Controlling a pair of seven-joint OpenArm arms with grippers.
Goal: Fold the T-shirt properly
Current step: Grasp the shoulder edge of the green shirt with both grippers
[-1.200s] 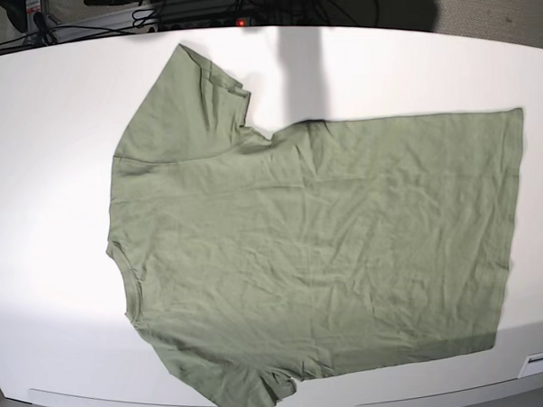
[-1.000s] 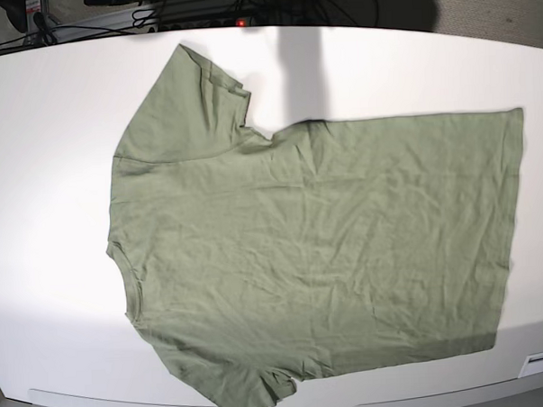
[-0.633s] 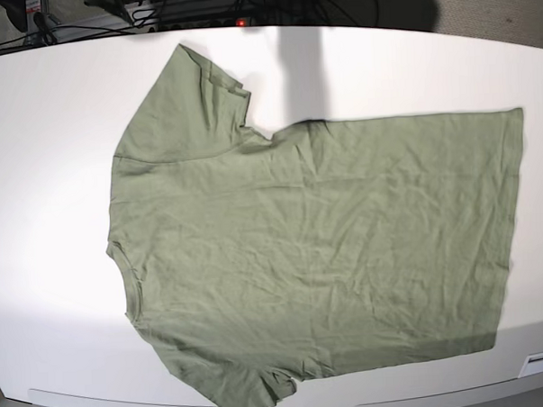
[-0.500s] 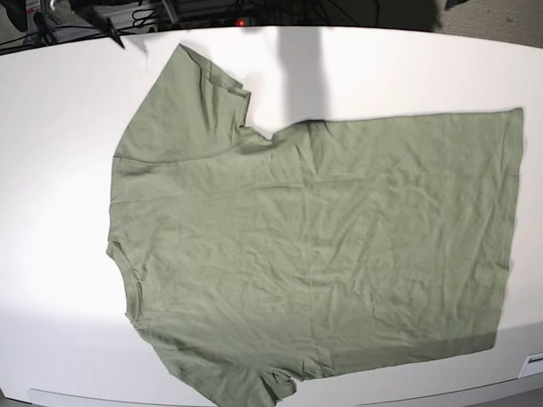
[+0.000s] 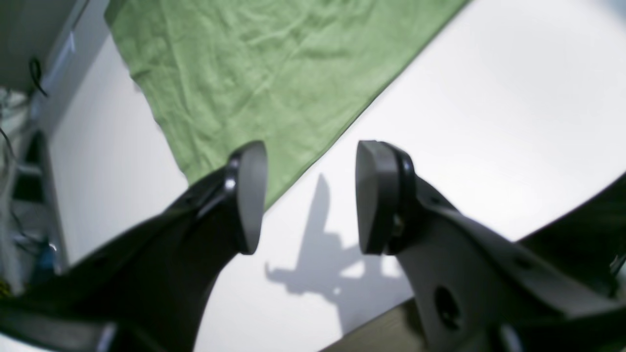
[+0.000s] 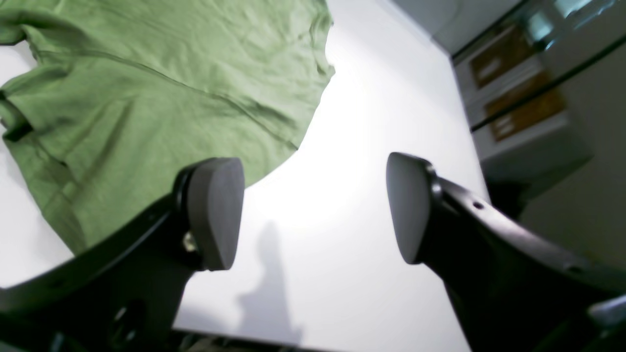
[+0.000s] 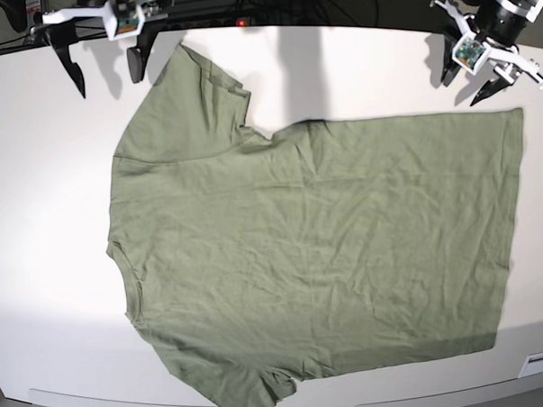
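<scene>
T-shirt [image 7: 318, 246] lies flat and unfolded across the middle of the white desk [image 7: 38, 232], collar toward the base view's left, hem toward its right, sleeves at the far and near edges. Nothing is folded yet, so this looks like the opening approach.

Left claw [image 7: 480, 70] hangs at the far right corner, jaws apart, gripping nothing. In its own wrist view, left claw [image 5: 305, 195] has one finger over the cloth edge and the other over bare desk, straddling the hem corner. Right claw [image 7: 106, 59] sits at the far left, jaws wide apart and empty, just beside the far sleeve; from its wrist camera, right claw [image 6: 313, 210] hovers over bare desk with the sleeve's edge beside one finger.

To do this step well, I'd say each claw should drop straight onto its far corner, pinch both layers of fabric close to the edge, then lift level and together so the long fold lands even. Uneven height risks a skewed crease.

The count: one T-shirt, two claws, one desk, and one tangle of cables [image 7: 245, 5] behind the far edge.
</scene>
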